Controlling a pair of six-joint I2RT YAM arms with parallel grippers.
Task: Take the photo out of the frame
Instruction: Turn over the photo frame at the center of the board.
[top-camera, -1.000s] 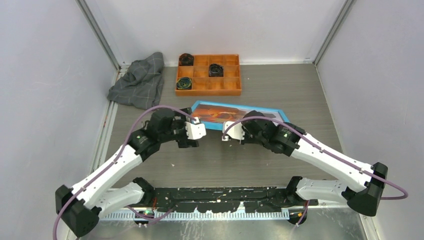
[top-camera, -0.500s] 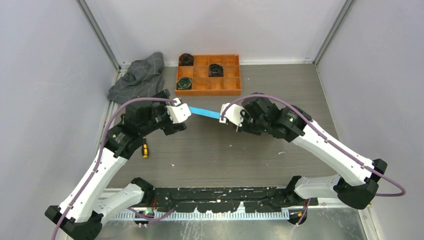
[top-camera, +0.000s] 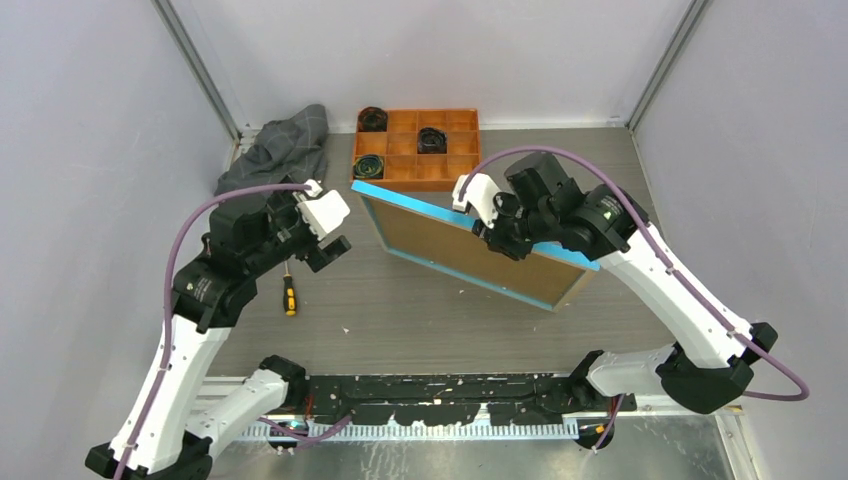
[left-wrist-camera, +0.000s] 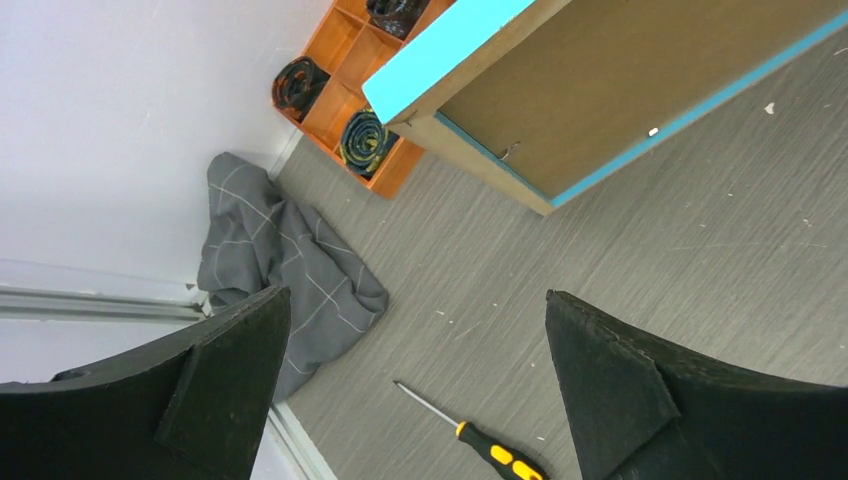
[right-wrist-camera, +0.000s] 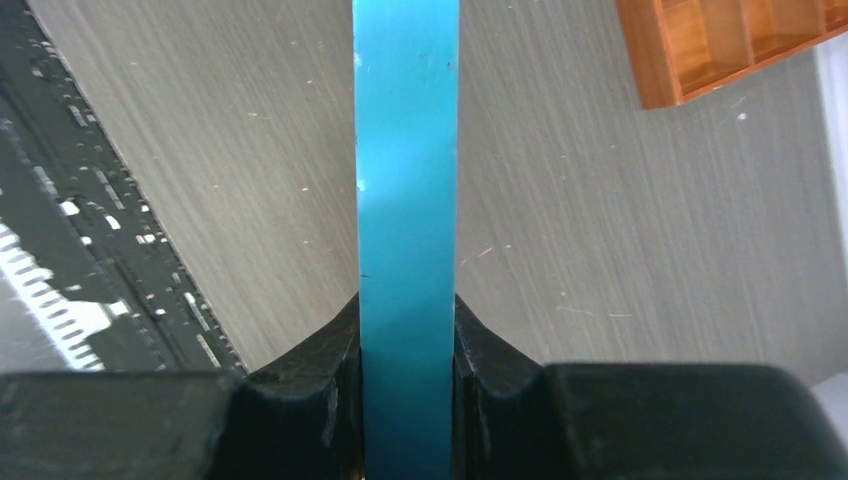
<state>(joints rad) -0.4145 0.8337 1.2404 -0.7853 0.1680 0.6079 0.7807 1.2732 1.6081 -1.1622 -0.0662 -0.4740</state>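
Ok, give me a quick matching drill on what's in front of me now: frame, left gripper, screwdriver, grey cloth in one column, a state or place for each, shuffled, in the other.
Things:
1. frame
2. left gripper
3. screwdriver
4. grey cloth

States or places:
a. crumpled in the far left corner
b. open, holding nothing
c. tipped up, brown back showing to the top camera, blue edge clamped in the right gripper
d. lying flat on the table, on the left side

Pairs: 1-c, 2-b, 3-d, 4-a
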